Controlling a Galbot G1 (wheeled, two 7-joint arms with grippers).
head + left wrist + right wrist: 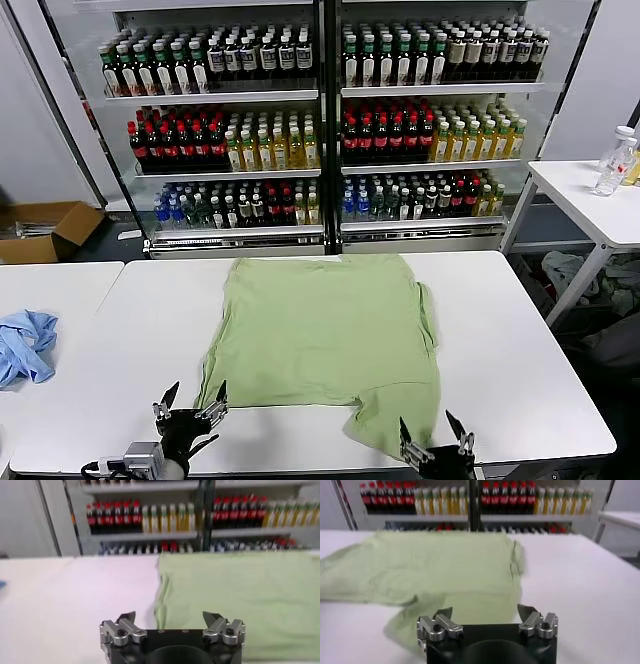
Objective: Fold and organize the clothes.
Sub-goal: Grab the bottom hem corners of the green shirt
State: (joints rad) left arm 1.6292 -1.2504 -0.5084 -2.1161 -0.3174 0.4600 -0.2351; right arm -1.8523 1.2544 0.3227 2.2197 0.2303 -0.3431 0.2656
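the white counter [520, 360] is carrying the sage-green shirt [325, 335], lying flat and soft at its middle, one sleeve trailing toward the near edge. the left pincer [190, 408] and right pincer [437, 437] are hovering released at the near hem; both should be pinching corners evenly.

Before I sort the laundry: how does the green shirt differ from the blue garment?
The green shirt lies spread flat on the middle table; the blue garment sits crumpled in a heap on the left table. The shirt covers far more surface than the garment. The open left gripper and right gripper flank the shirt's near edge; none is near the garment. Both are light-coloured cloth on white tabletops.
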